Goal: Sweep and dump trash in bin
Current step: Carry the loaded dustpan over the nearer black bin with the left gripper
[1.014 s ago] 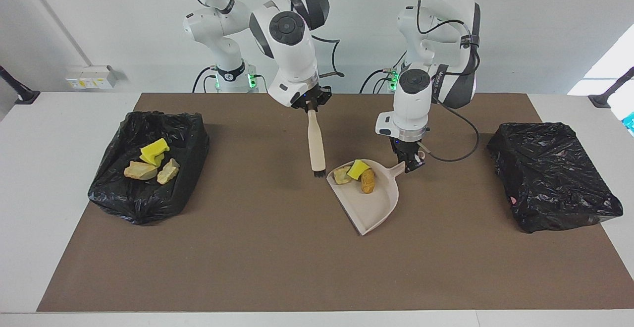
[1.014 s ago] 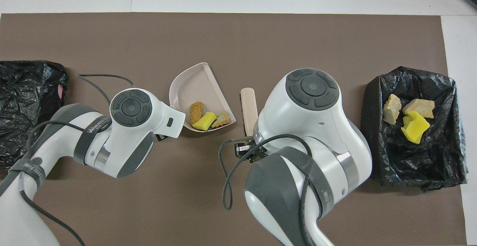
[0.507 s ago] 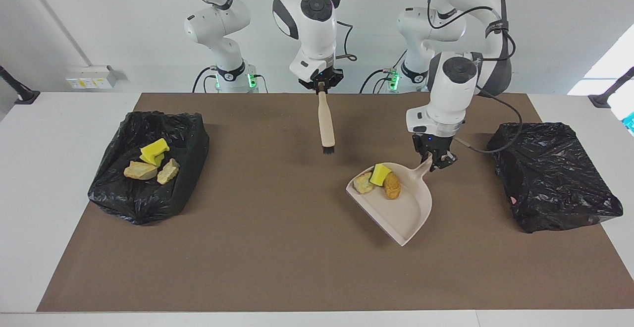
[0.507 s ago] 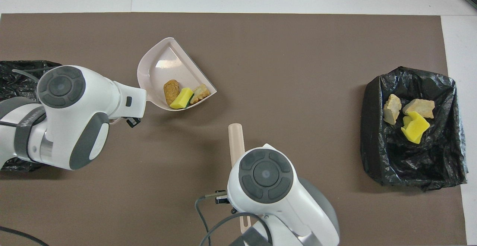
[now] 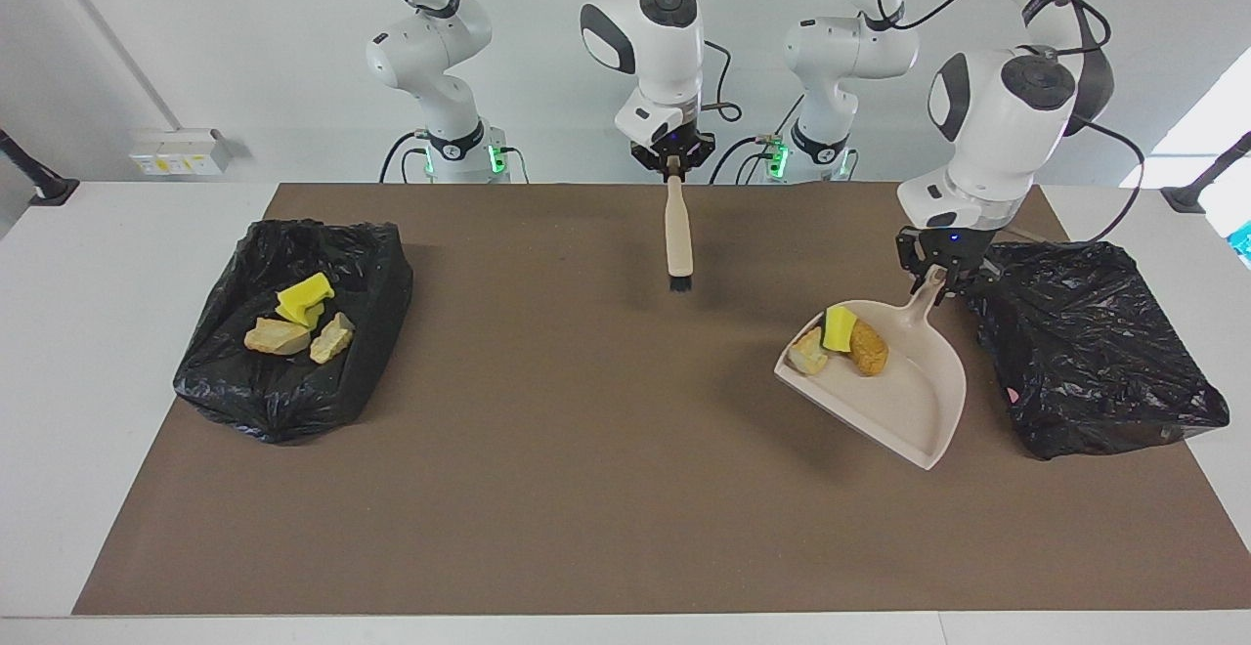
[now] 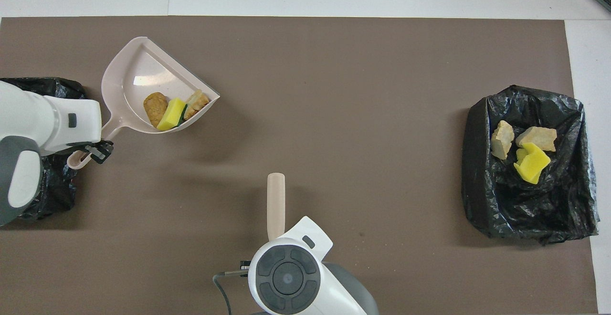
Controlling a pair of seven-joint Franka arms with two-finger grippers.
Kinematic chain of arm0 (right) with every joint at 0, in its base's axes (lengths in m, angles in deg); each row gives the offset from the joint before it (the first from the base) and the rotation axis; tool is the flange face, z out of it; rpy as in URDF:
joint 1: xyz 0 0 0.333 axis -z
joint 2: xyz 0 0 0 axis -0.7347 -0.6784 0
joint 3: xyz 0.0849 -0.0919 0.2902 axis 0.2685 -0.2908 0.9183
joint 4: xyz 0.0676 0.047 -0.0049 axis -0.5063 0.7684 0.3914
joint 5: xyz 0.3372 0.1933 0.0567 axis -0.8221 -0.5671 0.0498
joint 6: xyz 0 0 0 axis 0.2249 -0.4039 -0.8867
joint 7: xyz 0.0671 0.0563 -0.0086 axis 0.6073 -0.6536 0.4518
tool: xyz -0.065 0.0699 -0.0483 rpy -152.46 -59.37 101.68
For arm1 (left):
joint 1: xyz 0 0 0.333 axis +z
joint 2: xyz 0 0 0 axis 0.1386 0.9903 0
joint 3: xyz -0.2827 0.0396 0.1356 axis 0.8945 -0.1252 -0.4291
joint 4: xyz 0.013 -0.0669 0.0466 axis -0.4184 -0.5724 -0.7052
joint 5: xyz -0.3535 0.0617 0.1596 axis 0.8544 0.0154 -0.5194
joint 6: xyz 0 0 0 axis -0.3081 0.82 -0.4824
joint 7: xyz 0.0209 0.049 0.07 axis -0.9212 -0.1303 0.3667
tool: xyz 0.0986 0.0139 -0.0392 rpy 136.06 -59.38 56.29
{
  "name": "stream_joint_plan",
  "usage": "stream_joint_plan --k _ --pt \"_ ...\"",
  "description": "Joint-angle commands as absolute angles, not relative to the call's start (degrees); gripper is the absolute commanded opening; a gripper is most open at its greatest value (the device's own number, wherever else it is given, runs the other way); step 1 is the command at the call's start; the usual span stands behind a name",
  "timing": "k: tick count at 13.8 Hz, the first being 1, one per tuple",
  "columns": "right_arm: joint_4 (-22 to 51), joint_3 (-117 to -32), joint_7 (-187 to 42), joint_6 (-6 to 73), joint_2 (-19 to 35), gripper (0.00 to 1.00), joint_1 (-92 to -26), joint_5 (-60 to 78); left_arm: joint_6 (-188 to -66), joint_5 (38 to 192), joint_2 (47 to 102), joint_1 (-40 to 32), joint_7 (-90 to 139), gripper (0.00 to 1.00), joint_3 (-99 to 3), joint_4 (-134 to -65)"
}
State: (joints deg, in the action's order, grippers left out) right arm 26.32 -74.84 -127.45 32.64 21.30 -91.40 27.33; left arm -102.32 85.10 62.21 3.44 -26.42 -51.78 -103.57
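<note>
My left gripper [image 5: 940, 272] is shut on the handle of the beige dustpan [image 5: 914, 401], which it holds tilted in the air beside the black-bagged bin [image 5: 1095, 352] at the left arm's end. In the pan lies trash: a tan chunk [image 5: 807, 352], a yellow sponge bit [image 5: 839, 328] and an orange-brown lump [image 5: 867, 349]. Seen from overhead, the dustpan [image 6: 136, 69] hangs over the mat next to that bin [image 6: 52, 193]. My right gripper [image 5: 672, 164] is shut on the beige brush [image 5: 677, 235], which hangs bristles down over the mat's middle, close to the robots.
A second black-bagged bin [image 5: 293, 401] sits at the right arm's end and holds a yellow sponge [image 5: 305, 295] and two tan chunks [image 5: 277, 336]. A brown mat [image 5: 547, 489] covers the white table. The left arm's cable trails near its gripper.
The left arm has carried the loaded dustpan up and sideways to the bin at its own end. The right arm has drawn the brush back toward the robots.
</note>
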Motion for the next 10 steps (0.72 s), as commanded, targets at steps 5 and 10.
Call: stream_joint_plan --k 5,10 --pt "26.33 -74.91 -132.25 38.0 13.04 0.0 -96.32 33.11 -89.57 91.99 62.13 17.18 -33.63 0.0 -51.24 -94.22" --pt "25.11 -75.0 -132.43 36.86 12.95 1.0 -96.5 33.38 -89.01 92.1 62.39 30.53 -44.86 0.0 -51.77 -92.18"
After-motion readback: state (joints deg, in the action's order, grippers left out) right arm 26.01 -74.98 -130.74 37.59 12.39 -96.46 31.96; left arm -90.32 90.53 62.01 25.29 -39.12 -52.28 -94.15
